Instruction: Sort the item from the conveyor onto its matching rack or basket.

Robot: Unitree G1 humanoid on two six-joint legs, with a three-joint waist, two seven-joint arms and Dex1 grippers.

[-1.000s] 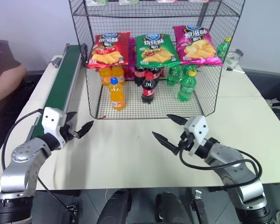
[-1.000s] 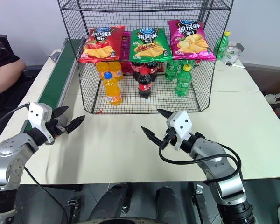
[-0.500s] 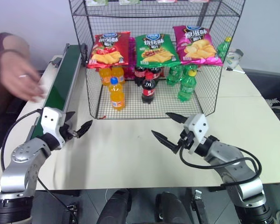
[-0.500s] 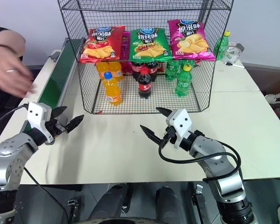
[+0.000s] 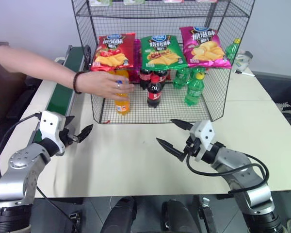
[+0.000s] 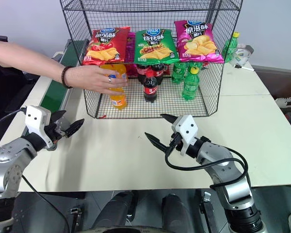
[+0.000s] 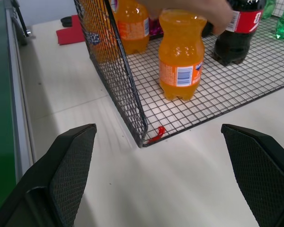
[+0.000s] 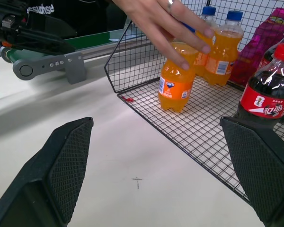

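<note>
The orange soda bottle stands upright on the grid floor at the front left of the black wire rack. A person's hand covers its cap and shoulder. More orange bottles stand behind it. The dark-green conveyor runs along the table's left side. My left gripper is open over the table beside the conveyor's near end, short of the rack's front left corner. My right gripper is open over the table in front of the rack, with nothing between its fingers.
Cola bottles and green bottles stand on the rack floor. Three chip bags lie on the shelf above. A green bottle stands on the table outside the rack's right side. The person's forearm crosses above the conveyor.
The person's arm has reached from the left across the conveyor into the rack, and the hand now rests on the orange soda bottle. Both grippers have stayed in place, open.
</note>
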